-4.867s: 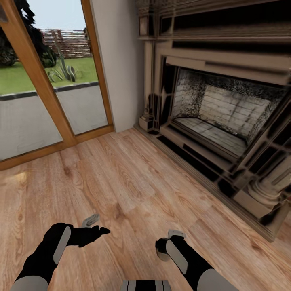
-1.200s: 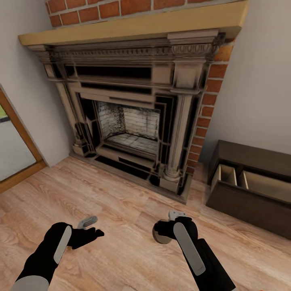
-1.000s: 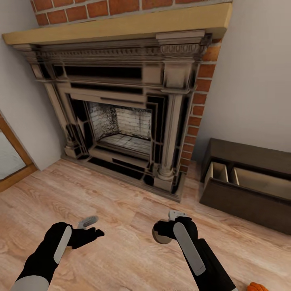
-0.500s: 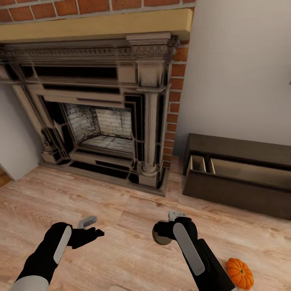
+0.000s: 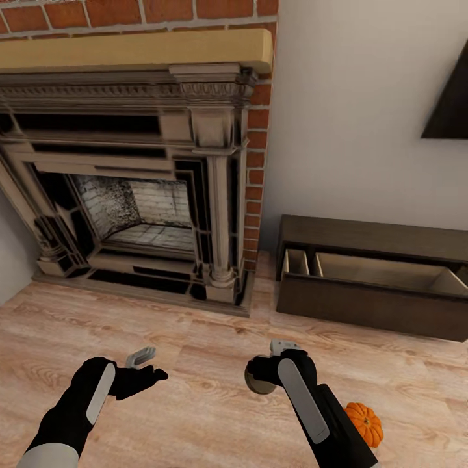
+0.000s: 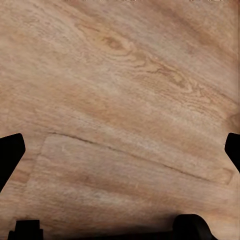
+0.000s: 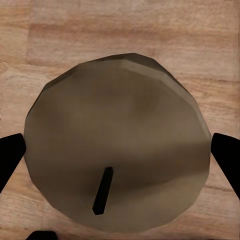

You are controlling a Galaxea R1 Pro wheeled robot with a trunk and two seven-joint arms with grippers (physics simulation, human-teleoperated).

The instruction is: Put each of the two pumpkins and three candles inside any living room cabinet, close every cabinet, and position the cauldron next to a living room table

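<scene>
Candle [image 7: 117, 162] sits between the right jaws [image 7: 117, 165], fingertips flanking it

No readable text, no labels, no brands, no numbers, no signs

Wooden floor [image 5: 195, 338] under pumpkin [image 5: 364, 422] and cabinet [image 5: 370, 305]
</scene>
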